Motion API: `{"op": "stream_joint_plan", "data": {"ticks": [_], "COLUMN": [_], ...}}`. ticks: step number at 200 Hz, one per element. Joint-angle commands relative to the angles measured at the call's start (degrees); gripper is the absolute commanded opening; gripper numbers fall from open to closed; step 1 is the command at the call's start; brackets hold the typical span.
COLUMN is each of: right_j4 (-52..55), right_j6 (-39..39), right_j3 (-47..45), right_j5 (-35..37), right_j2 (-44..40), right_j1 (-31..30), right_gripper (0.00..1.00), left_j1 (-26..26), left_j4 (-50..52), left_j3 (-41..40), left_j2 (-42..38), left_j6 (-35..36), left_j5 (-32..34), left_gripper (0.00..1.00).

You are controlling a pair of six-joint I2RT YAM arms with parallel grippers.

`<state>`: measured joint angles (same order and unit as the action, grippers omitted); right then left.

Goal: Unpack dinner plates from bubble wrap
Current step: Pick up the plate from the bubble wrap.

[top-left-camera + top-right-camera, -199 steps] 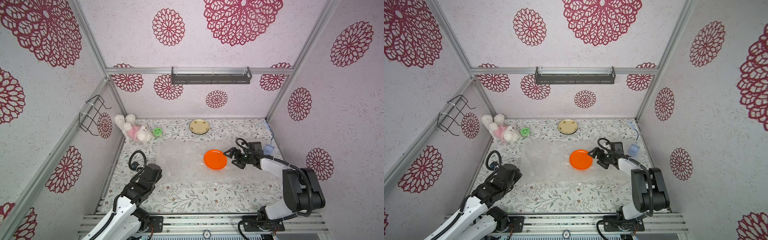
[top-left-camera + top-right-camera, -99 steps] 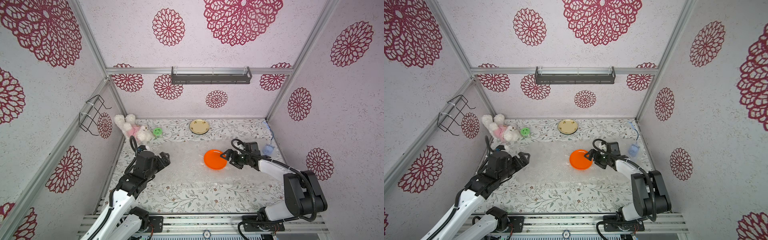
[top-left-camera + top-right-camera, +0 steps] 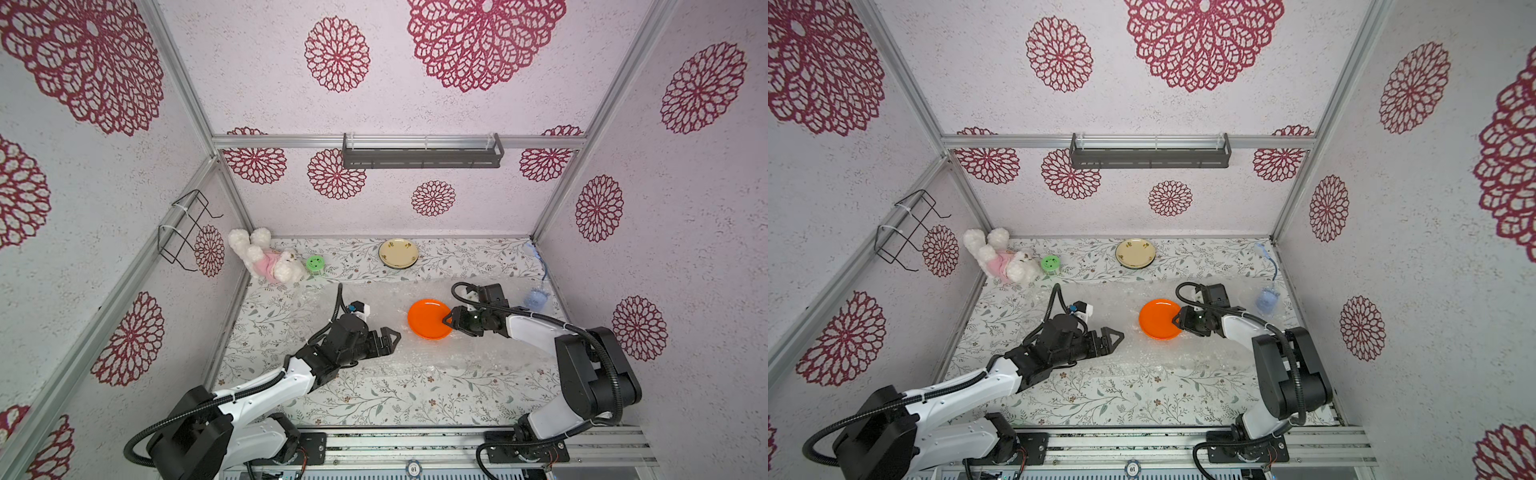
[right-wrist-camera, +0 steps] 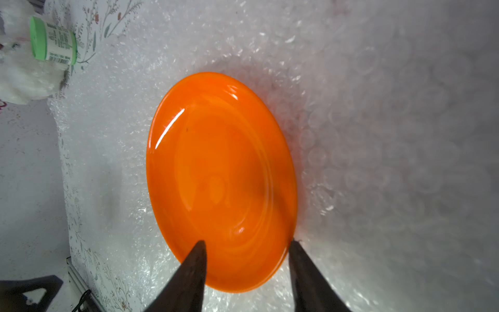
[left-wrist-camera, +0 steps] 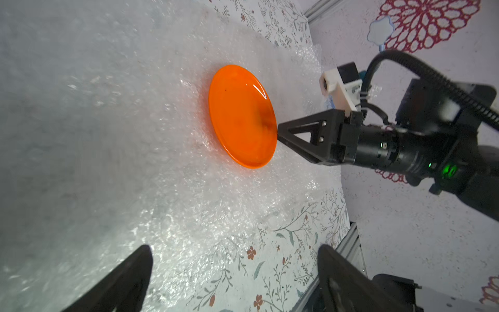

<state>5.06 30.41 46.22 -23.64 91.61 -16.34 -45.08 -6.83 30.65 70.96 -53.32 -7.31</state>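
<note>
cream plate point(image 3: 398, 253) at back, plush toy point(image 3: 266, 262), green disc point(image 3: 315, 263) beside it

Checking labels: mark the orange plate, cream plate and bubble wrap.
orange plate point(image 3: 427, 319): in a top view, centre
cream plate point(image 3: 398, 253): in a top view, centre
bubble wrap point(image 3: 419, 359): in a top view, bare front part
</note>
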Motion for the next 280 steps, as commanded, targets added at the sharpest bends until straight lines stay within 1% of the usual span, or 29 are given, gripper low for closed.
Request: {"op": "stream_joint_plan", "data": {"ticks": [1,19,52,64,86,119,150,181,191,204,228,258,280], "right_j4": [-0.1,0.7,0.1,0.0,-0.5,-1.3,-1.6,-0.2,0.4,1.6,4.0,5.1,5.1], "right_j6": [-0.8,-0.8,-0.3,-0.1,0.3,0.9,1.8,2.9,3.1,3.4,3.4,3.8,4.4], "right_j3": [2.0,2.7,2.8,3.0,3.1,3.4,3.4,2.8,2.9,3.3,4.4,5.4,7.9], "right_j5": [2.3,3.6,4.1,4.1,4.5,4.2,2.8,2.4,2.1,2.2,2.1,1.3,0.8], "right_j2": [1.2,2.3,3.4,4.1,5.2,6.0,5.7,1.2,-0.4,-2.3,-4.5,-7.7,-6.8], "right_j1": [-0.6,-0.7,-0.8,-0.8,-0.8,-0.7,-0.8,-0.9,-0.9,-0.8,-0.9,-0.9,-0.7], "right_gripper": [0.4,0.34,0.31,0.27,0.21,0.17,0.04,0.01,0.01,0.01,0.01,0.01,0.01], "left_j1": [-2.5,-2.8,-3.2,-3.4,-3.9,-4.5,-4.7,-5.0,-5.5,-6.6,-6.8,-6.8,-6.6], "left_j4": [-8.9,-10.8,-11.3,-11.6,-13.3,-15.7,-16.1,-10.0,-6.0,-3.4,-1.6,1.3,3.9], "left_j3": [0.8,1.4,3.6,3.8,3.6,2.6,2.4,3.6,5.1,6.3,6.3,5.7,5.5], "left_j2": [3.0,6.3,10.2,11.4,12.5,13.1,13.0,11.9,11.4,10.7,9.3,7.0,3.9], "left_j6": [1.6,0.8,0.6,0.8,0.8,1.8,2.7,2.3,3.2,4.4,5.0,3.3,2.4], "left_j5": [4.2,3.7,2.8,2.8,2.6,3.6,4.6,9.5,12.0,14.5,17.9,22.2,24.5], "left_gripper": [0.97,0.97,0.97,0.97,0.97,0.97,0.97,0.97,0.97,0.97,0.97,0.97,0.97]}}
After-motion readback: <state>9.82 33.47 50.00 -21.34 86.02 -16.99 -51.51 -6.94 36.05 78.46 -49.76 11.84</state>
